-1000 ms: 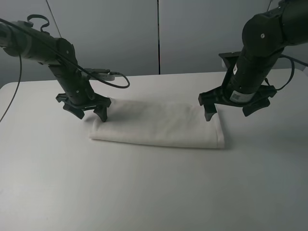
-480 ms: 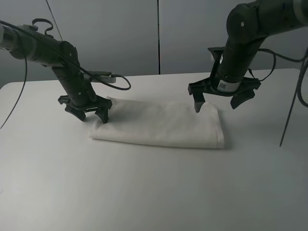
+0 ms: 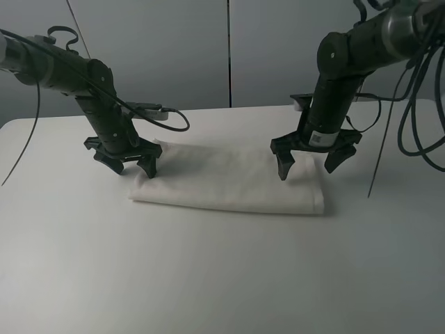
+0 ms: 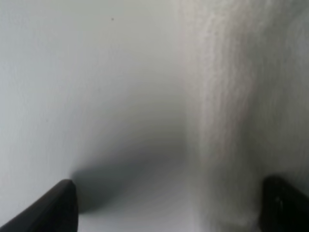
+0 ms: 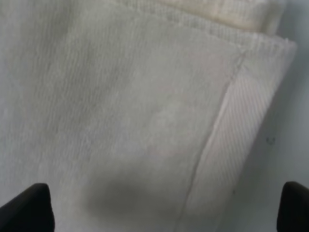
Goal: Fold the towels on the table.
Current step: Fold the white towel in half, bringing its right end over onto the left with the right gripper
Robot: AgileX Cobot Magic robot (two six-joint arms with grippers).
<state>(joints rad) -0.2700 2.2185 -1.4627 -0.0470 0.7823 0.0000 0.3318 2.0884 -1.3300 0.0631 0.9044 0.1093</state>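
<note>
A white towel [image 3: 229, 179] lies folded into a long strip across the middle of the white table [image 3: 208, 278]. My left gripper [image 3: 126, 167] stands open right at the towel's left end, one finger over the cloth and the other over bare table. In the left wrist view the towel's edge [image 4: 231, 121] runs beside the bare table [image 4: 87, 87], between the open fingertips [image 4: 53, 208]. My right gripper [image 3: 306, 165] hangs open over the towel's right end, straddling its far corner. The right wrist view shows the towel's corner [image 5: 145, 121] with its woven band [image 5: 236, 145].
Black cables [image 3: 410, 104] hang from the right arm over the table's right side. A cable loop [image 3: 167, 118] trails from the left arm behind the towel. Grey wall panels stand behind the table's far edge.
The right arm has swung left and down, bringing its open gripper onto the towel's right end. The left gripper has barely moved. The towel lies as before.
</note>
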